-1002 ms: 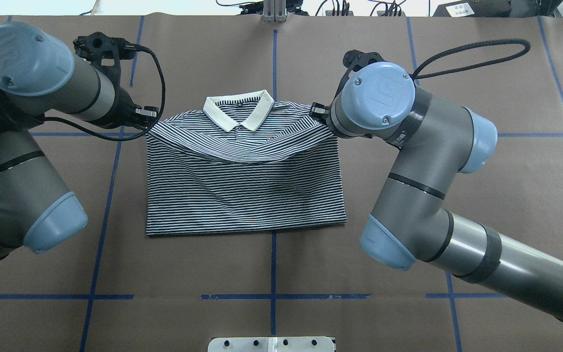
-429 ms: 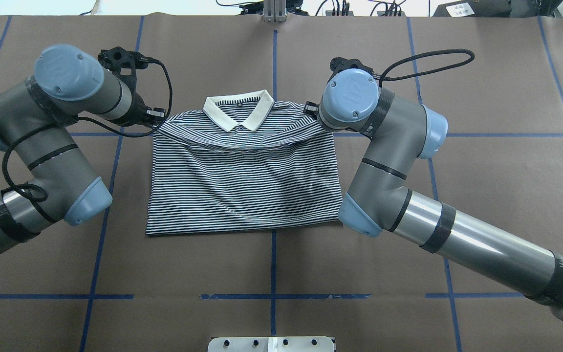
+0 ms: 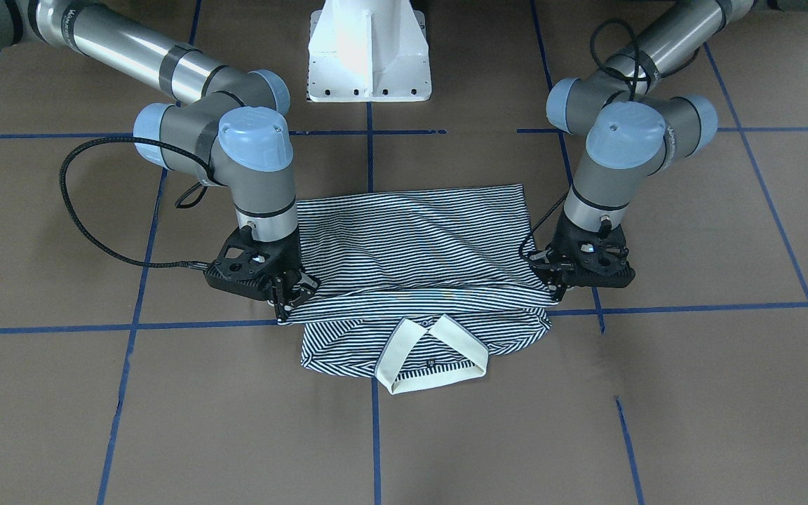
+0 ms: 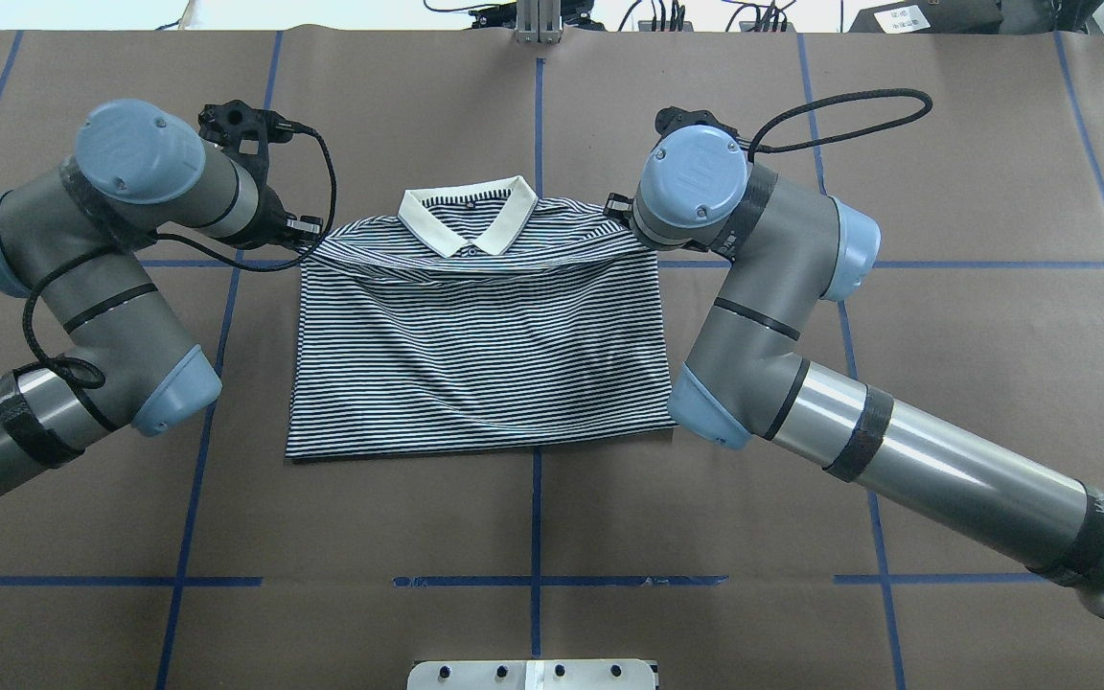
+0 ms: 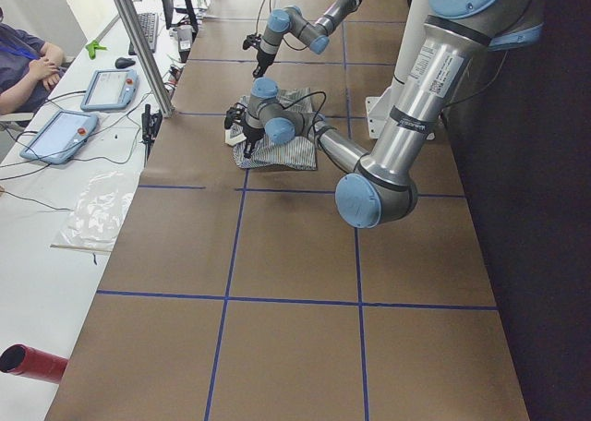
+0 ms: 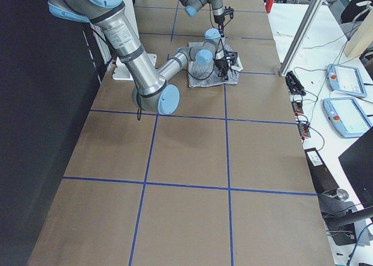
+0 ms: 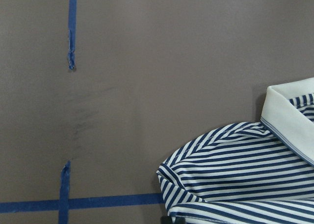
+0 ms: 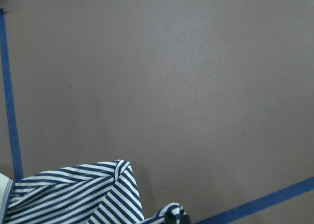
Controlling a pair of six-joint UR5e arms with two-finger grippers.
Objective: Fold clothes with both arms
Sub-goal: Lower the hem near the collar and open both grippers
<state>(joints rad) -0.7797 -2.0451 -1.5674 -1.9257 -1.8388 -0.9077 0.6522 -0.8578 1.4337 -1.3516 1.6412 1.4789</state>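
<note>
The navy-and-white striped polo shirt (image 4: 475, 364) lies on the brown table, its lower half flat and its cream collar (image 4: 468, 213) at the far end. My left gripper (image 4: 309, 240) is shut on the shirt's left shoulder corner. My right gripper (image 4: 617, 209) is shut on the right shoulder corner, mostly hidden under its wrist. In the front-facing view the left gripper (image 3: 553, 289) and right gripper (image 3: 290, 298) hold the cloth taut between them, and the collar (image 3: 432, 358) flops past that fold line. Each wrist view shows striped cloth (image 7: 245, 180) (image 8: 73, 194) at its bottom edge.
The white pedestal base (image 3: 369, 56) stands at the robot's side of the table. Blue tape lines (image 4: 538, 517) grid the brown table cover. A metal post (image 4: 538, 24) rises at the far edge. Beyond it, a side bench holds tablets (image 5: 102, 89), where a person (image 5: 28, 61) sits.
Both arms have swung their elbows inward and the grippers have dropped lower. The sagging upper fold of the shirt has been drawn flatter and tauter.
</note>
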